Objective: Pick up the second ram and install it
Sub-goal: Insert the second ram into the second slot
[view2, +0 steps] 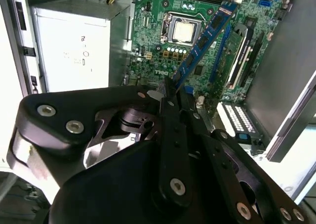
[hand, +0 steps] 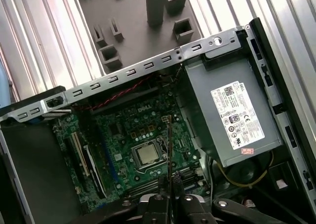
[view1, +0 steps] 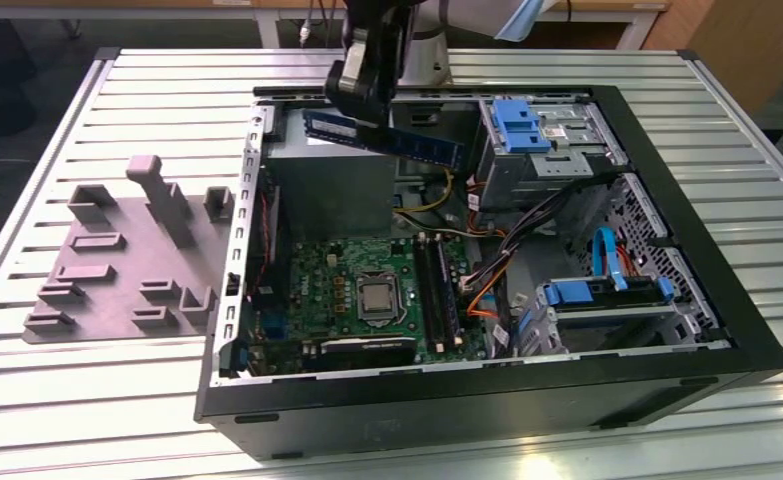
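Note:
The second ram, a long dark blue-green stick with black chips, hangs in the air over the back of the open computer case. My gripper is shut on it near its middle, and the ends jut toward the exterior view's left and right. The stick reaches out from the fingers above the green motherboard in the second wrist view. It shows edge-on in the first wrist view, over the processor socket. The long black memory slots lie lower on the board, well below the stick.
A grey power supply fills the case's back corner. Drive cages with bright blue brackets and loose orange and blue cables crowd the exterior view's right. A grey fixture plate with raised blocks lies left of the case on the slatted table.

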{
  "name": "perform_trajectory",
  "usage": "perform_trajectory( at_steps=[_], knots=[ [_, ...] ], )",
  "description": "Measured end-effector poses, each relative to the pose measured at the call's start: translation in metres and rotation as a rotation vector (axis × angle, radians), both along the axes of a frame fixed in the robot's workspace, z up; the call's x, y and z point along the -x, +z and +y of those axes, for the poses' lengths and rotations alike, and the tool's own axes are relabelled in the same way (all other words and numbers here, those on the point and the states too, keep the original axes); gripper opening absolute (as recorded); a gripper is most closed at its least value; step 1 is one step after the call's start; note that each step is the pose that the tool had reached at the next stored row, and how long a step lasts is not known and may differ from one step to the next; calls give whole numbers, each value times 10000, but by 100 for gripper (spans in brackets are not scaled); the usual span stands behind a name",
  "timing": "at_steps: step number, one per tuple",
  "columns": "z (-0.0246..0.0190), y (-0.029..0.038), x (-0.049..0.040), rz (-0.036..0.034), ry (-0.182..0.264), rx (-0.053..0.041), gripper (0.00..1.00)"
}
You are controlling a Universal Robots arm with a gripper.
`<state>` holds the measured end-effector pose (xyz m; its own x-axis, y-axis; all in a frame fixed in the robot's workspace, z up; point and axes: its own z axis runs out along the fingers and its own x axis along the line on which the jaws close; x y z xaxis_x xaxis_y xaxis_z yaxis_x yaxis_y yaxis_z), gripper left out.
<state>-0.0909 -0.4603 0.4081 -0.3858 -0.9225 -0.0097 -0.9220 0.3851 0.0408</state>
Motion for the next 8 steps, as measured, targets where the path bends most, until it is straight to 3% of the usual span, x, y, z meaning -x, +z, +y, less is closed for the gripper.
perform_trajectory(
  at_steps=[8],
  knots=[
    [0,-2,0,1,-733,0,14]
  ],
)
